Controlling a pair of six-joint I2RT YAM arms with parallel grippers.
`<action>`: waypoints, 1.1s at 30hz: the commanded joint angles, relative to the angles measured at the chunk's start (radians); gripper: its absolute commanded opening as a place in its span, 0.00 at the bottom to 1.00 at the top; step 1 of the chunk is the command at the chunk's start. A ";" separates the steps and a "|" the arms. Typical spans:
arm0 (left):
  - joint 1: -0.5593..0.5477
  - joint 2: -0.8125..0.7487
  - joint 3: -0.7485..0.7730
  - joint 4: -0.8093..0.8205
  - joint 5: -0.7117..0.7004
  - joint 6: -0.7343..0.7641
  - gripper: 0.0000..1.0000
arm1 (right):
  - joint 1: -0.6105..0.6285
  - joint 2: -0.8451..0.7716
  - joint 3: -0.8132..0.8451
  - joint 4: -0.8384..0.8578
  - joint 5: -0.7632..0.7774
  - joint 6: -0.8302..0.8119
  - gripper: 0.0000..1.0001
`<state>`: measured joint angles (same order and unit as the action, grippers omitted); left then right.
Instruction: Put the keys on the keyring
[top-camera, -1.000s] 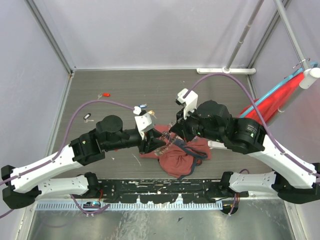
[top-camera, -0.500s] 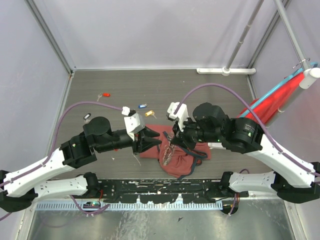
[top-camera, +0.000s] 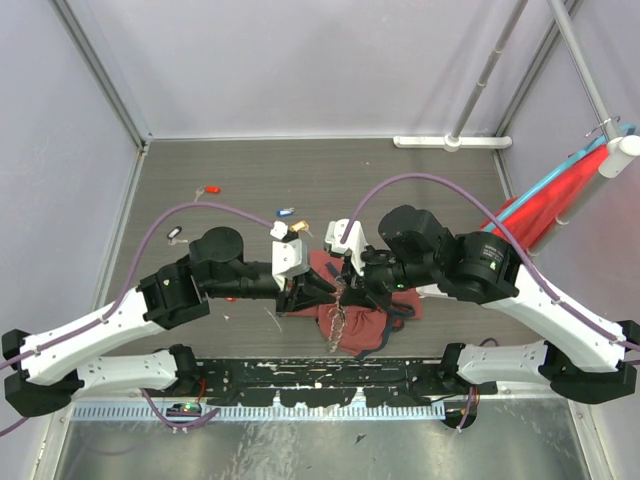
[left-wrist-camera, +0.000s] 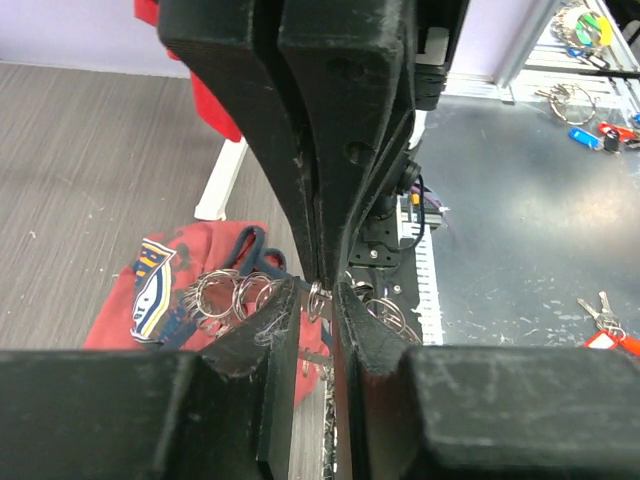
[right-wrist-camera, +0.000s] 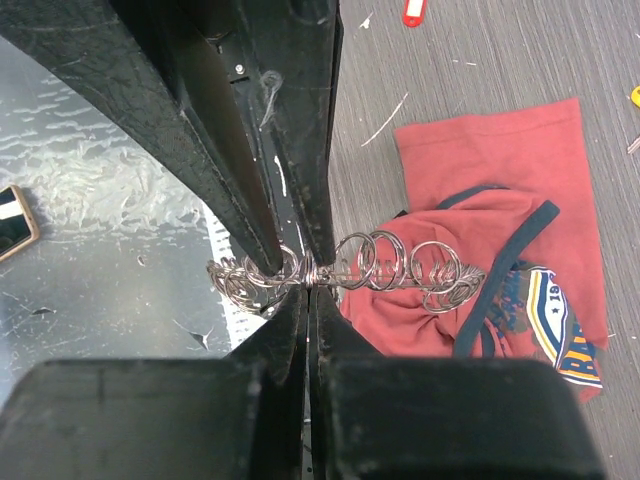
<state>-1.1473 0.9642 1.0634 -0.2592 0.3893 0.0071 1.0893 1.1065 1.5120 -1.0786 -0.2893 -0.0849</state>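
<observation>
The keyring (top-camera: 340, 315), a wire ring fringed with small silvery loops, hangs over the dark-red bag (top-camera: 362, 322). My right gripper (top-camera: 350, 285) is shut on its wire, which shows clearly in the right wrist view (right-wrist-camera: 312, 283). My left gripper (top-camera: 318, 290) faces it tip to tip. Its jaws stand narrowly apart, straddling a small loop (left-wrist-camera: 318, 297) of the keyring without visibly pinching it. Loose keys lie on the far floor: red (top-camera: 208, 188), blue (top-camera: 285, 212), yellow (top-camera: 297, 228), black (top-camera: 175, 234).
The bag spreads under both grippers (right-wrist-camera: 500, 190). A red cloth on a pole (top-camera: 545, 205) leans at the right wall. A metal shelf (top-camera: 300, 440) lies at the near edge, with spare keys and rings (left-wrist-camera: 600, 135) on it.
My left gripper has moved slightly toward the near edge and narrowed its jaws around the keyring. My right gripper has shifted toward the near edge with the keyring, which now hangs between the two grippers.
</observation>
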 joint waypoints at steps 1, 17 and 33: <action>-0.002 0.015 0.061 -0.032 0.079 0.028 0.24 | 0.001 -0.018 0.050 0.044 -0.037 -0.015 0.01; -0.003 0.051 0.085 -0.075 0.063 0.039 0.29 | 0.000 -0.043 0.039 0.049 -0.040 -0.015 0.01; -0.003 0.066 0.098 -0.087 0.064 0.040 0.25 | 0.000 -0.033 0.030 0.061 -0.059 -0.013 0.01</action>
<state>-1.1481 1.0256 1.1172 -0.3458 0.4438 0.0414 1.0893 1.0798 1.5162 -1.0786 -0.3248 -0.0891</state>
